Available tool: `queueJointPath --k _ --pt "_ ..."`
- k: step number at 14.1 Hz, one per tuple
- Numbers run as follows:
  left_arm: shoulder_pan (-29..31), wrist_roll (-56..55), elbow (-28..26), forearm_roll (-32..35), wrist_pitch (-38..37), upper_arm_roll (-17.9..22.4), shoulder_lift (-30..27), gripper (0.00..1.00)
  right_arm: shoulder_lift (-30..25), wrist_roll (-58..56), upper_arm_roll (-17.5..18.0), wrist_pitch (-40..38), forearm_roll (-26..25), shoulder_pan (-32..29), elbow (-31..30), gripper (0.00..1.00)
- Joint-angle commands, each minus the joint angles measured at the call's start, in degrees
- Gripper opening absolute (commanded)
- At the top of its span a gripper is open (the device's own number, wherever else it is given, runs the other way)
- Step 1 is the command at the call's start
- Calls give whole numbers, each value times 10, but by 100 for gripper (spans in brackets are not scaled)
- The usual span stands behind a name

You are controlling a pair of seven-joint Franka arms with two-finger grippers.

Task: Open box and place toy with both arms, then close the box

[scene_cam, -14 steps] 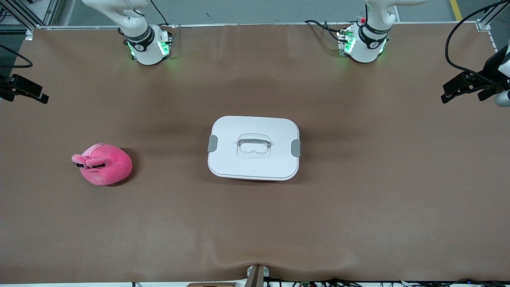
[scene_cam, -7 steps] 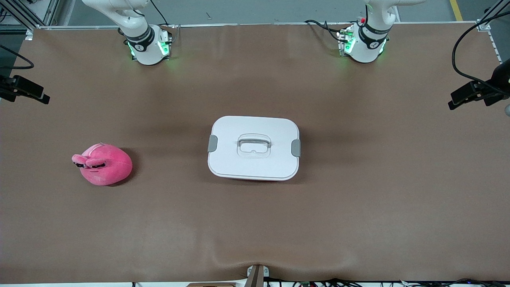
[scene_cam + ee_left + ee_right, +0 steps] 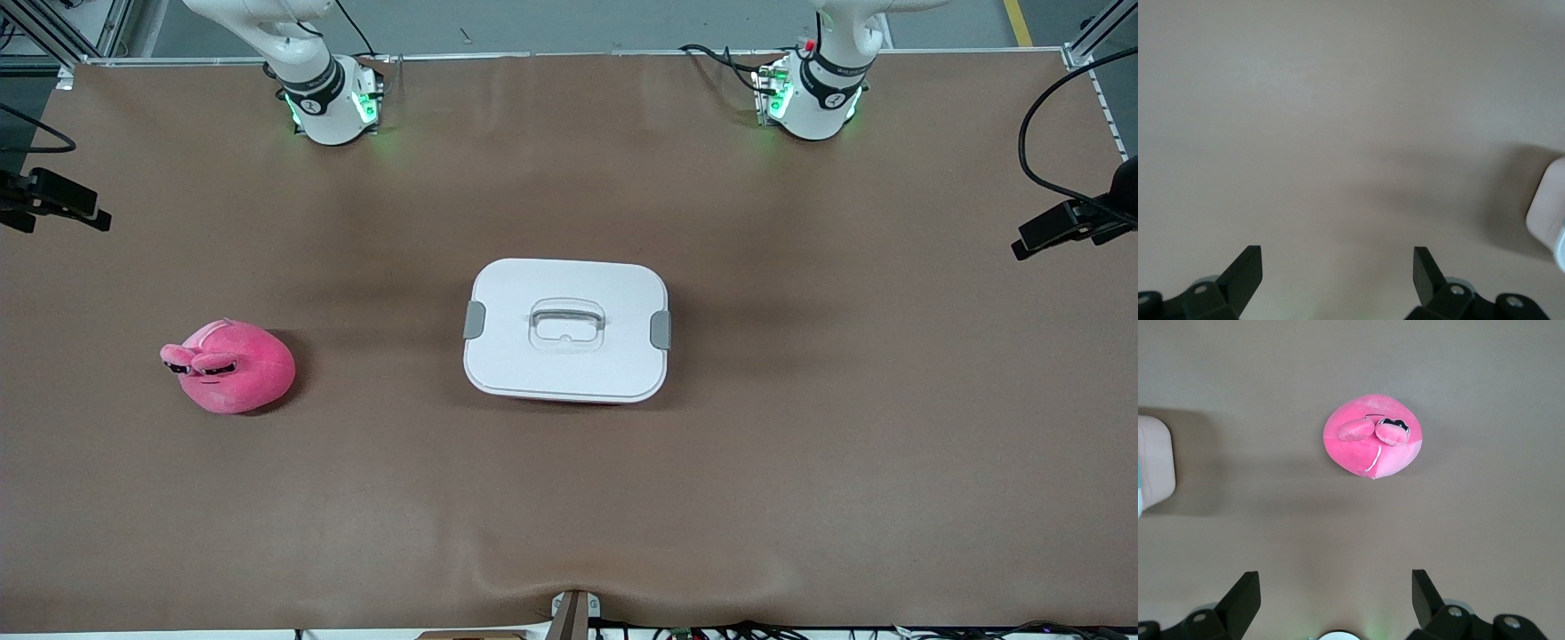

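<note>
Box (image 3: pixel 566 331) sat shut mid-table (image 3: pixel 800 444), toy (image 3: pixel 229 366) toward the right arm's end, both the left end effector (image 3: pixel 1338 273) and right end effector (image 3: pixel 1336 597) spread high at the table's ends; unclipping the lid seemingly came next.

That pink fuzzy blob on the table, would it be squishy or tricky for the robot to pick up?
The toy looks like soft plush, so it would probably squash and give under a pinch rather than slip. Its rounded body suggests it might roll or wobble if nudged. It is likely light for its size.
</note>
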Motion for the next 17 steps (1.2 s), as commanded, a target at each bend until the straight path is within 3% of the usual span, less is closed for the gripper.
queueJointPath --k 1,5,17 --pt "-4 -72 19 0 -9 -5 11 100 -3 -43 6 13 2 -15 -15 100" --pt "-27 -178 19 0 -8 -22 32 100 -3 -137 6 22 2 -17 -31 100" --pt "-149 -540 41 -29 38 -23 90 100 -1 -491 6 186 -1 -29 -141 100"
